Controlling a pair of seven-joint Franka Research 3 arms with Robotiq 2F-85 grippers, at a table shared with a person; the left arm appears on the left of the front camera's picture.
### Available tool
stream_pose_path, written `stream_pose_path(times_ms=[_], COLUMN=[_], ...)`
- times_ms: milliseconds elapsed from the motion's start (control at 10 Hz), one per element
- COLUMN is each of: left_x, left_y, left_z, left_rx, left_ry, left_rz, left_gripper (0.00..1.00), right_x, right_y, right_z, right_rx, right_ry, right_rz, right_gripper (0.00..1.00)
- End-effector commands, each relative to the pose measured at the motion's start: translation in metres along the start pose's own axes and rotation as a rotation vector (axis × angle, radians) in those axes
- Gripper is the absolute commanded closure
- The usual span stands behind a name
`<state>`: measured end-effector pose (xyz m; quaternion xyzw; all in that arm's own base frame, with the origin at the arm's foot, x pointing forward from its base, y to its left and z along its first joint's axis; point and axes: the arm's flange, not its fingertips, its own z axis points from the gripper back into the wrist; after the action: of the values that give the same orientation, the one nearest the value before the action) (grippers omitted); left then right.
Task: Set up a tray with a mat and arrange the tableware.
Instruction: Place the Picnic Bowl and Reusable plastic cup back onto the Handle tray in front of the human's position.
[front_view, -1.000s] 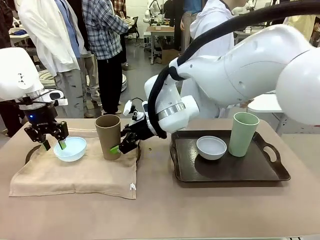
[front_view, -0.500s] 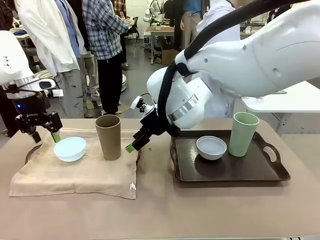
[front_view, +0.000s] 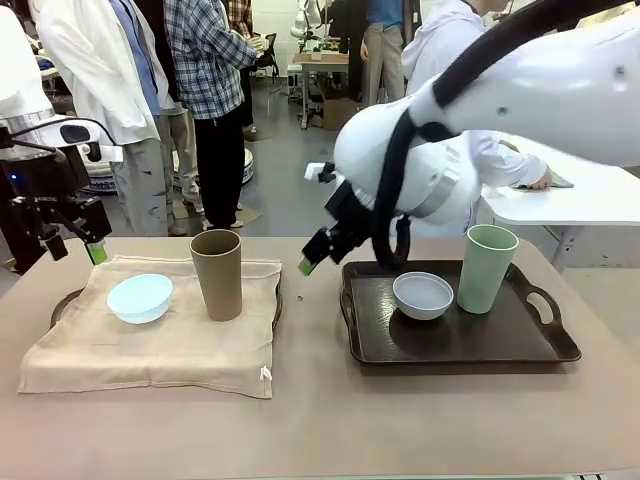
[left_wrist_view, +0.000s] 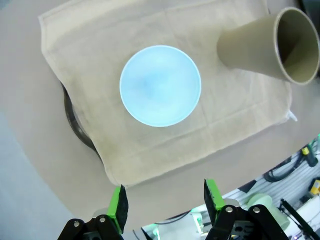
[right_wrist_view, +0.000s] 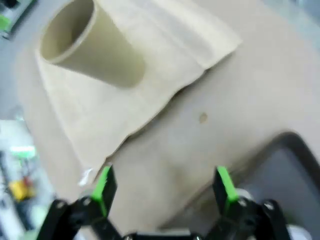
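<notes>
1. left gripper: hangs above the table's left edge, jaws released, nothing between them.
2. pale blue bowl: sits on the beige mat, which covers a tray with a dark rim.
3. tan brown cup: upright on the same mat, right of the bowl, apart from it.
4. right gripper: in the air between the mat and the dark tray, jaws released, empty.
5. greyish white bowl: on the dark tray.
6. pale green cup: upright, just beside that bowl.
</notes>
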<state>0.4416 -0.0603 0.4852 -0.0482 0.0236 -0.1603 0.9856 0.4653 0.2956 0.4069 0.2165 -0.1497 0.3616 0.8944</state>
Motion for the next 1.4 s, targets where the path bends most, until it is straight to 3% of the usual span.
stream_pose_path(times_ms=[0,300,600,700,800,1300], left_x=[0.006,0.025,0.042,0.047,0.032,0.032], left_y=[-0.016,-0.049,-0.081,-0.086,-0.074,-0.074], left_z=[0.005,0.034,0.066,0.071,0.056,0.056], left_rx=[0.045,0.060,0.077,0.074,0.051,0.051], left_ry=[0.038,0.034,0.045,0.020,0.020,0.020], left_rz=[0.032,0.142,0.218,0.231,0.166,0.166], left_gripper=[0.20,0.20,0.20,0.20,0.20,0.20], right_x=[0.006,-0.003,-0.012,-0.010,-0.020,-0.020], right_y=[0.023,0.047,0.067,0.072,0.064,0.064], right_z=[0.042,0.092,0.114,0.122,0.110,0.110], right_rx=[-0.058,-0.204,-0.264,-0.265,-0.244,-0.244], right_ry=[0.102,0.237,0.383,0.387,0.332,0.332], right_rz=[-0.171,-0.277,-0.407,-0.413,-0.362,-0.362], right_gripper=[0.00,0.00,0.00,0.00,0.00,0.00])
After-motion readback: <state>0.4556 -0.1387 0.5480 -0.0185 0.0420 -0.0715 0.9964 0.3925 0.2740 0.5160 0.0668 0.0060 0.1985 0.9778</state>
